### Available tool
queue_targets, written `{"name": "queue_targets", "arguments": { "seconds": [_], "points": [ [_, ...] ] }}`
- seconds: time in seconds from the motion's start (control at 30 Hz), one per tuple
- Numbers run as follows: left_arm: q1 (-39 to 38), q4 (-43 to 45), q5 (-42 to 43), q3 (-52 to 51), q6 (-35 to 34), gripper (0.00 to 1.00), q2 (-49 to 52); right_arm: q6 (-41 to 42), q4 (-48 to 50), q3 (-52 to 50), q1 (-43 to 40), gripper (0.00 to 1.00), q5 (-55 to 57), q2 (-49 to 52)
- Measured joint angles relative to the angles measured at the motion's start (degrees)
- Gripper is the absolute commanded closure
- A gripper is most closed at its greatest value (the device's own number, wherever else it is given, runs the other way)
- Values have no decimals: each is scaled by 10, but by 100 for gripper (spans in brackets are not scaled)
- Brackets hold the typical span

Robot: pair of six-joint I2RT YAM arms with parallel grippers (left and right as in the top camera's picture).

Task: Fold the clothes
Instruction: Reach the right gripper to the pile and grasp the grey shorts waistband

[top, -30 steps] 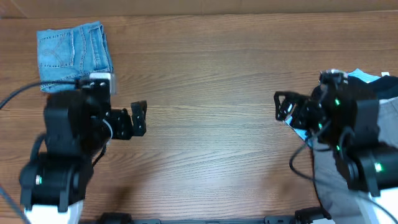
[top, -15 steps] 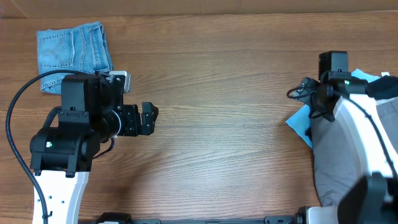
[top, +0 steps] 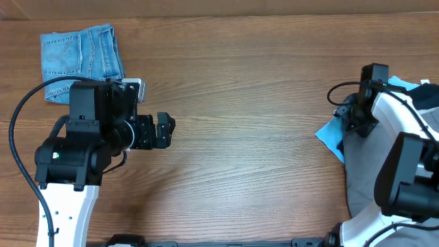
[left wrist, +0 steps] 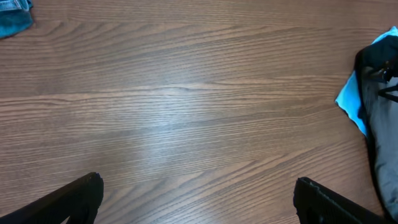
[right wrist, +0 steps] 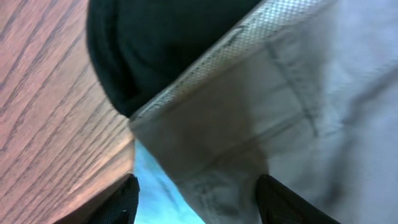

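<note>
A pile of clothes lies at the table's right edge: a grey-taupe garment (top: 363, 171), a light blue one (top: 333, 137) under it and a black one (top: 425, 99) behind. In the right wrist view the grey garment (right wrist: 298, 112), the blue one (right wrist: 155, 180) and the black one (right wrist: 155, 43) fill most of the frame. My right gripper (top: 357, 123) (right wrist: 196, 199) is open, its fingers straddling the grey garment's edge close above the pile. My left gripper (top: 167, 130) (left wrist: 199, 199) is open and empty over bare wood at the left.
A folded pair of blue denim shorts (top: 81, 58) lies at the far left corner of the wooden table (top: 240, 103); a corner of it shows in the left wrist view (left wrist: 15, 18). The pile's edge shows at the right of the left wrist view (left wrist: 373, 93).
My right arm has swung from the table's right middle onto the clothes pile and lowered its open gripper over the grey garment. My left arm shifted slightly right a second ago, then held still.
</note>
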Motion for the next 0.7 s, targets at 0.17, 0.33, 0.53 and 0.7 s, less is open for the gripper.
{"name": "queue_targets", "arguments": {
  "seconds": [0.17,0.33,0.53,0.7],
  "points": [
    [0,0,0,0,0,0,14,-12,4,0,5,39,11,2],
    [0,0,0,0,0,0,31,-19,15,-11,4,53,31,3],
    [0,-5,0,0,0,0,42,-21,29,-19,4,51,35,3],
    [0,-5,0,0,0,0,42,-22,37,-24,4,47,39,3]
  ]
}}
